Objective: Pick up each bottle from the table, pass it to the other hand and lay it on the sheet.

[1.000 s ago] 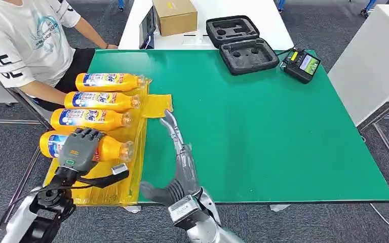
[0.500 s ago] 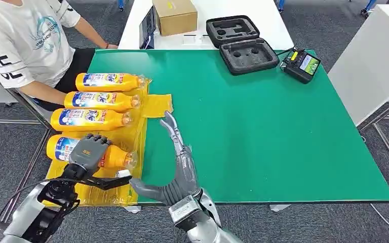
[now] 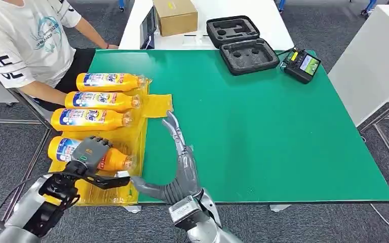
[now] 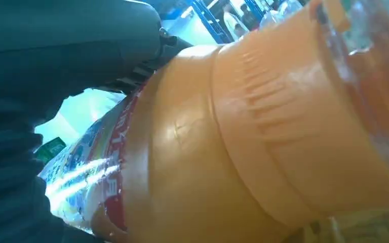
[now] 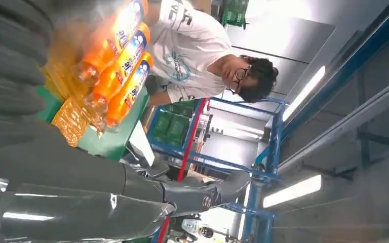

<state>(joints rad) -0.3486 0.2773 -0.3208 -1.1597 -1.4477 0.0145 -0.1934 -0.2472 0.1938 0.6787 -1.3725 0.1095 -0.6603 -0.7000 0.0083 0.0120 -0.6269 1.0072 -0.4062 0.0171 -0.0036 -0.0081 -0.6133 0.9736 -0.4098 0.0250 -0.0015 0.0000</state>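
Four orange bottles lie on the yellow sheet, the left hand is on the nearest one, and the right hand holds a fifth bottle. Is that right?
Not quite. The right hand holds nothing: in the head view it is open over the green table. Four bottles do lie on the yellow sheet, with the left hand on the nearest bottle.

I see the green tabletop (image 3: 263,131) carrying a yellow sheet (image 3: 154,106) along its left edge, a black foam case (image 3: 248,55) and a controller (image 3: 301,65) near the far right corner.
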